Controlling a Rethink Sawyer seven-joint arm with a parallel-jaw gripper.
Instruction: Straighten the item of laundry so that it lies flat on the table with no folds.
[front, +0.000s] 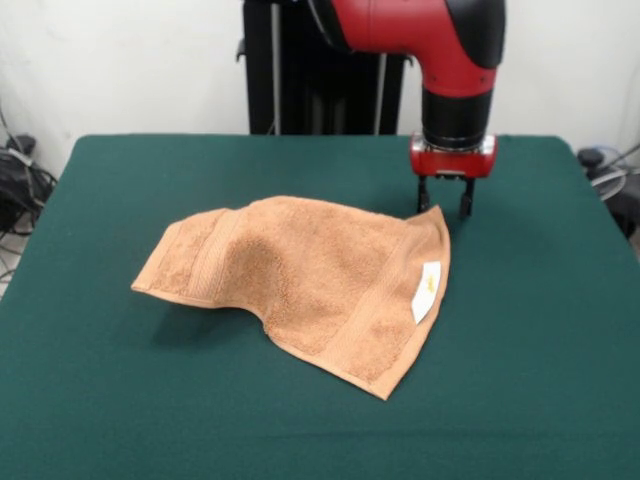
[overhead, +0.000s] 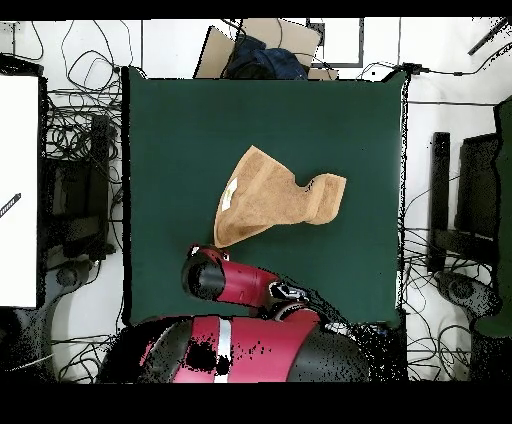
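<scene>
1. The gripper (front: 445, 206) is seen with its two black fingers (front: 423, 196) set a little apart, and nothing is held between them.
2. Just beside the fingertips, the nearest corner of the towel (front: 310, 275) is found, but it cannot be told if they touch.
3. From there the towel is spread away from the gripper across the middle of the table (front: 540, 380), with a hump and folds in it.
4. A white label (front: 427, 291) is sewn near the edge closest to the gripper.
5. Bare green table is left all round, and every table edge is well apart from the towel.
</scene>
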